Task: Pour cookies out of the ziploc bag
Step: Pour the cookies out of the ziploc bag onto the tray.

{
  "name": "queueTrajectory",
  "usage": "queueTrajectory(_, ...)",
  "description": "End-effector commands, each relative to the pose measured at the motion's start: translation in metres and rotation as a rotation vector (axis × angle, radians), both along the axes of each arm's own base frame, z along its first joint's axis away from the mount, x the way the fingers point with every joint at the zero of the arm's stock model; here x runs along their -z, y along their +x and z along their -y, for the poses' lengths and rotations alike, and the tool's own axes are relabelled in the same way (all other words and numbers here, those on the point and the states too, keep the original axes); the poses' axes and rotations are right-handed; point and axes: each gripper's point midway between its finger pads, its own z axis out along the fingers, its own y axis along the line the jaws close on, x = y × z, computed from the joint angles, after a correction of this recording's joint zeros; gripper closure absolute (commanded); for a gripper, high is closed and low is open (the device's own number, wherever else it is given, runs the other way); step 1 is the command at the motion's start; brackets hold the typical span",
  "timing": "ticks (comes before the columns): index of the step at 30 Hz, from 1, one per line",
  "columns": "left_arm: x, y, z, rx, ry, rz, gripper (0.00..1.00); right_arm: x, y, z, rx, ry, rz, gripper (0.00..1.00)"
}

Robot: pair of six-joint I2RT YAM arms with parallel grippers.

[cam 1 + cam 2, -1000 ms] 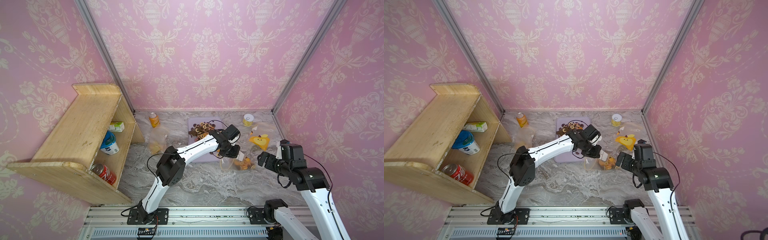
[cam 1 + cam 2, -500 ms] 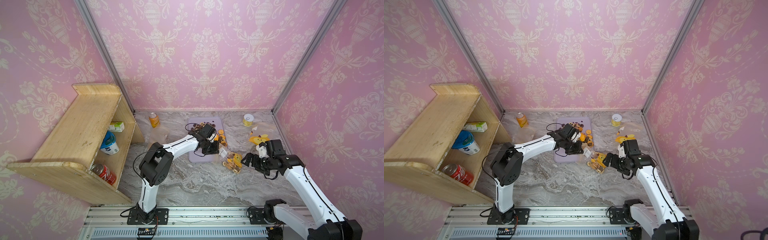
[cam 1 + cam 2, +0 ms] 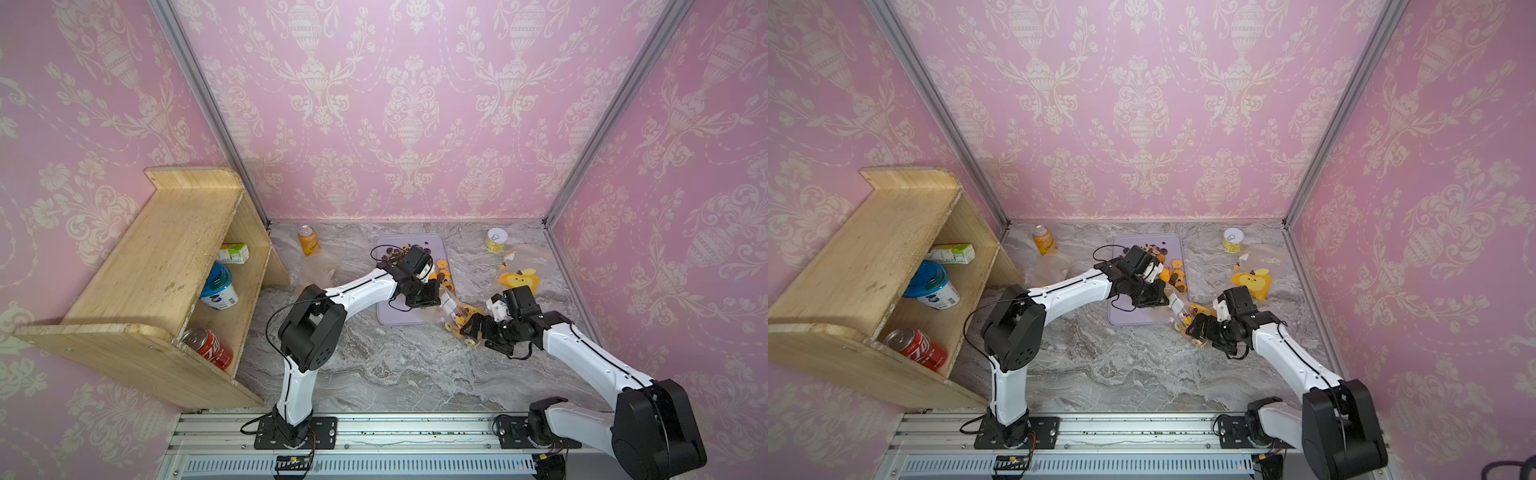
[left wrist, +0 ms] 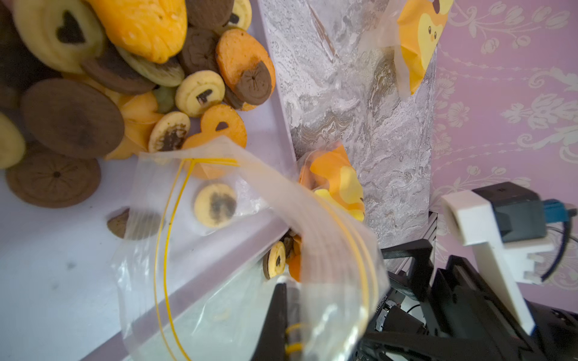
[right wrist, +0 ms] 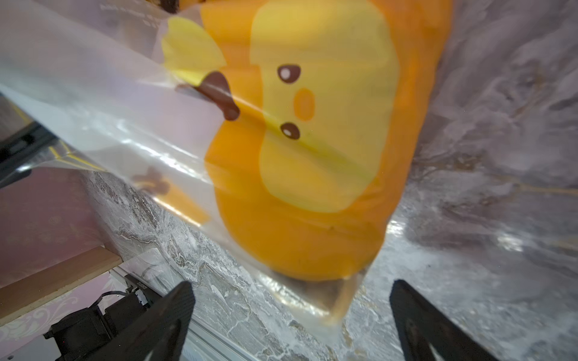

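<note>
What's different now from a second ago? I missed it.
The left fingers, shut on the ziploc bag, carried it leftward, so its mouth now hangs over the purple tray. The right arm dropped from its raised pose and reached in; the open right fingers now flank the bag's bottom corner. The shelf and the orange can stayed put.

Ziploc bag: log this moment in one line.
left gripper: shut on ziploc bag | right gripper: open, at bag bottom | cookies: part on tray, part in bag

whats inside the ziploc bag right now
A few tan and orange cookies show through the clear ziploc bag, held by the left gripper. Its printed yellow face panel covers the rest, so the full count cannot be told.
</note>
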Motion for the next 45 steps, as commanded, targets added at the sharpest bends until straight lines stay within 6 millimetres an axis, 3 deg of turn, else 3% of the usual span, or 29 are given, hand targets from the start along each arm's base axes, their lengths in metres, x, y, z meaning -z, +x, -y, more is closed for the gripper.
queueTrajectory(1, -0.006, 0.011, 0.000, -0.020, -0.035, -0.011, 1.00, 0.007, 0.011, -0.014, -0.009, 0.052, 0.064, 0.01)
queueTrajectory(4, -0.003, 0.011, 0.000, -0.019, -0.034, -0.027, 1.00, 0.011, 0.016, -0.025, -0.015, 0.086, 0.060, 0.02)
queueTrajectory(7, -0.002, 0.012, -0.002, -0.028, -0.030, -0.030, 1.00, 0.002, 0.027, -0.040, -0.031, 0.123, 0.065, 0.04)
queueTrajectory(12, 0.000, 0.014, -0.006, -0.048, -0.034, -0.038, 1.00, -0.043, 0.054, -0.064, -0.068, 0.213, 0.122, 0.06)
queueTrajectory(16, 0.005, 0.017, -0.010, -0.062, -0.033, -0.050, 1.00, -0.065, 0.052, -0.060, -0.088, 0.186, 0.156, 0.06)
queueTrajectory(23, 0.007, 0.020, -0.009, -0.071, -0.050, -0.061, 1.00, -0.034, 0.021, -0.029, -0.073, 0.029, 0.060, 0.09)
queueTrajectory(29, 0.008, 0.020, -0.009, -0.075, -0.056, -0.067, 1.00, -0.029, 0.024, -0.047, -0.060, 0.111, 0.029, 0.15)
queueTrajectory(34, 0.008, 0.020, -0.009, -0.076, -0.059, -0.070, 1.00, -0.057, 0.044, -0.071, -0.065, 0.211, 0.057, 0.16)
queueTrajectory(38, 0.009, 0.020, -0.010, -0.081, -0.062, -0.074, 1.00, -0.103, 0.061, -0.085, -0.083, 0.287, 0.115, 0.20)
queueTrajectory(42, 0.009, 0.021, -0.010, -0.083, -0.066, -0.077, 1.00, -0.127, 0.062, -0.077, -0.090, 0.241, 0.148, 0.22)
queueTrajectory(45, 0.010, 0.021, -0.010, -0.083, -0.067, -0.076, 1.00, -0.120, 0.056, -0.062, -0.065, 0.193, 0.135, 0.25)
